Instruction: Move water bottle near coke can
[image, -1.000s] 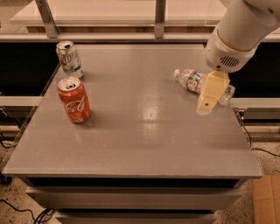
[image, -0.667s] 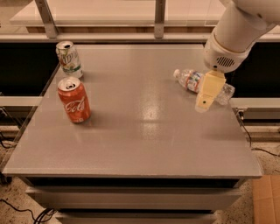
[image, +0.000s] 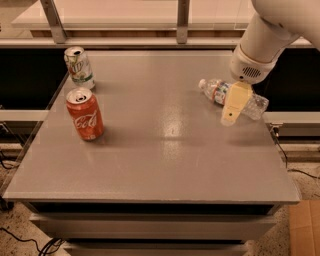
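The water bottle (image: 215, 90) lies on its side at the right of the grey table (image: 165, 165), white cap pointing left. My gripper (image: 231, 107) hangs over the bottle's middle and hides part of it, tip pointing down toward the front. Whether it touches the bottle cannot be told. The red coke can (image: 85, 114) stands upright at the left of the table, far from the bottle.
A white-and-green soda can (image: 79, 67) stands upright at the back left, behind the coke can. A rail with metal posts (image: 182, 21) runs behind the table. The table's right edge is close to the bottle. A cardboard box (image: 305, 227) sits on the floor at lower right.
My gripper has shifted slightly to the left over the bottle. The bottle and both cans have not moved.
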